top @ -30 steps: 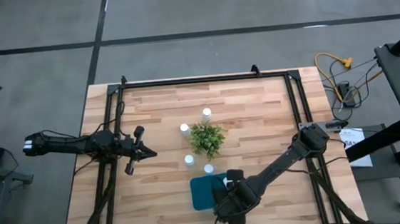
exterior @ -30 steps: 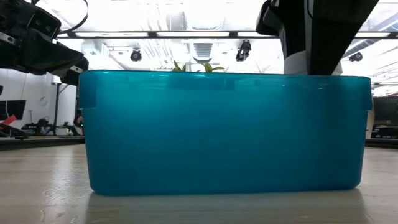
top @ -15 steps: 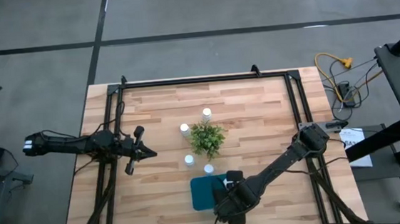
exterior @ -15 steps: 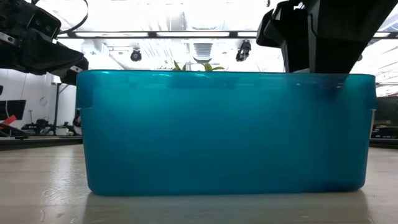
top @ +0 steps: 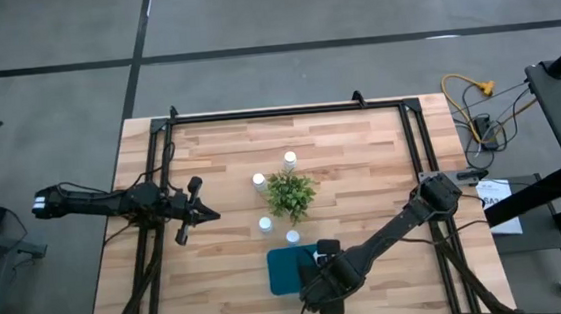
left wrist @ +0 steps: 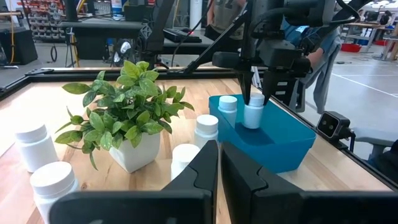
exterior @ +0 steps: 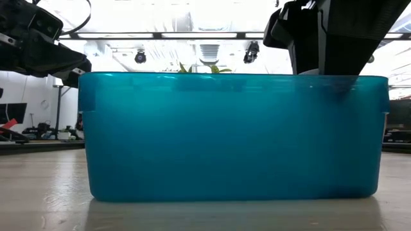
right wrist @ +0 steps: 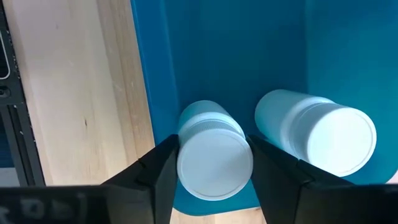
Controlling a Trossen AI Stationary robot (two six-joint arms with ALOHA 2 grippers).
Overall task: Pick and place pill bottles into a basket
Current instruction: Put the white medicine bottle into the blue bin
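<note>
Teal plastic basket [left wrist: 273, 140] directly under right gripper [right wrist: 214, 165]; fingers clamp upright white capped pill bottle [right wrist: 214, 155], axis vertical, second bottle [right wrist: 317, 134] beside. Left gripper [top: 187, 213] closed, well apart.

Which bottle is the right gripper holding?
Find the teal basket at the table's near edge. Two bottles stand in it; the held bottle sits between the right gripper's fingers, while the other bottle beside it stands free.
</note>
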